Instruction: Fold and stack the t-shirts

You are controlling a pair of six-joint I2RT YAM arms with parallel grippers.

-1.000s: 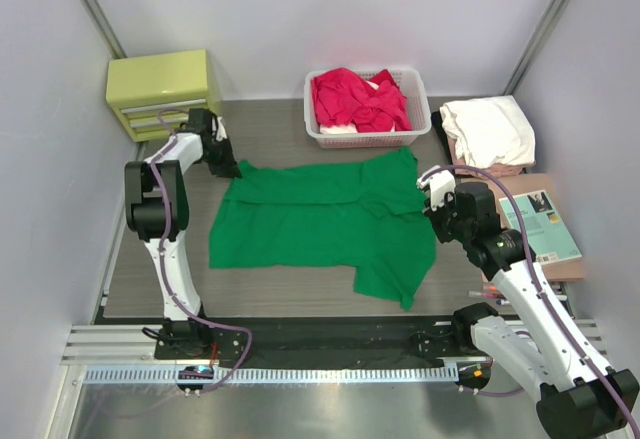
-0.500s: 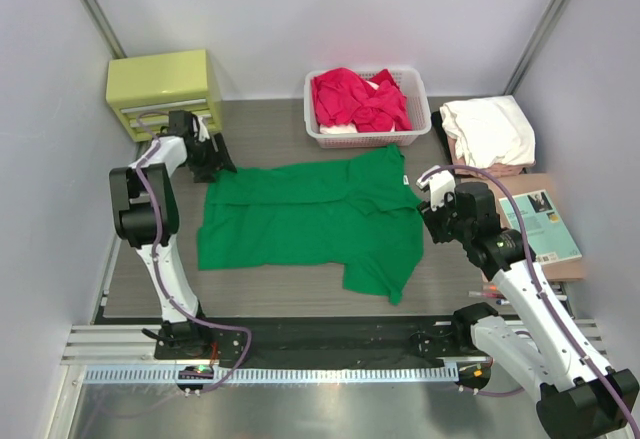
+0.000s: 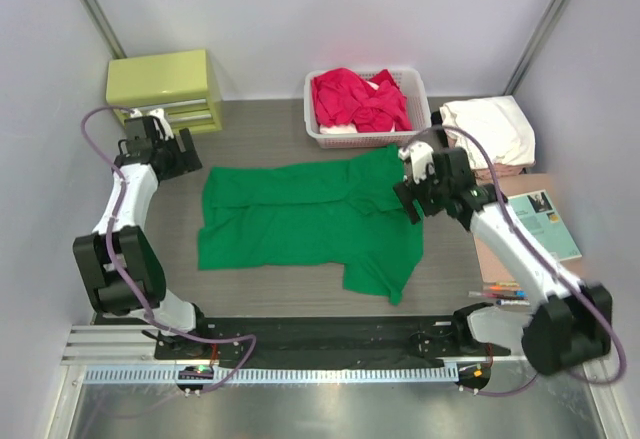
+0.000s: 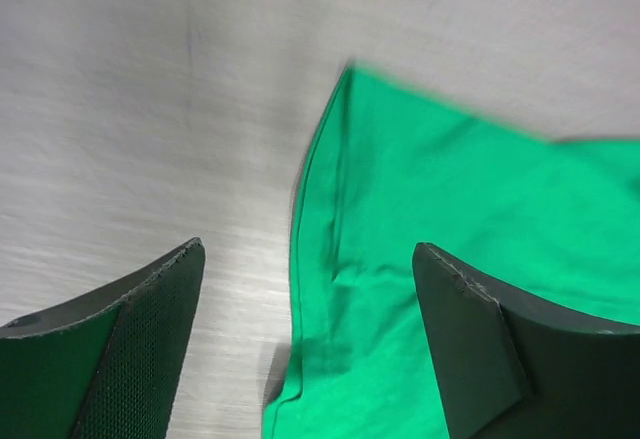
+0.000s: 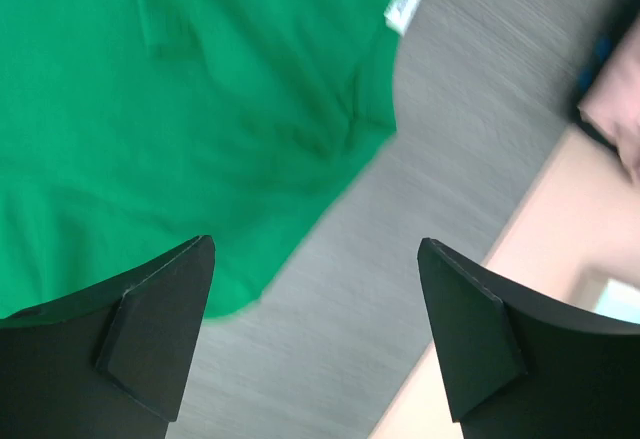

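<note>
A bright green t-shirt [image 3: 310, 221] lies spread flat on the table, its white neck label [image 5: 404, 5] at the far right edge. My left gripper [image 3: 186, 156] hovers open just off the shirt's far left corner; in the left wrist view that green corner [image 4: 440, 249] lies below my open left gripper [image 4: 308, 249]. My right gripper [image 3: 410, 189] is open over the shirt's right edge near the collar, and nothing sits inside my right gripper [image 5: 317, 242]. Red t-shirts [image 3: 358, 99] are heaped in the basket. A white t-shirt [image 3: 488, 129] lies folded on top of a stack at the far right.
The white slatted basket [image 3: 420, 94] stands at the back centre. A yellow-green drawer box [image 3: 163, 89] sits at the back left. A teal book [image 3: 541, 223] lies on a brown board [image 3: 500, 259] at the right, with pens [image 3: 500, 293] near its front edge.
Both grippers have opened and let go of the green shirt, which shifted left and now lies flat. The left arm drew back leftwards; the right arm swung farther back towards the collar.
</note>
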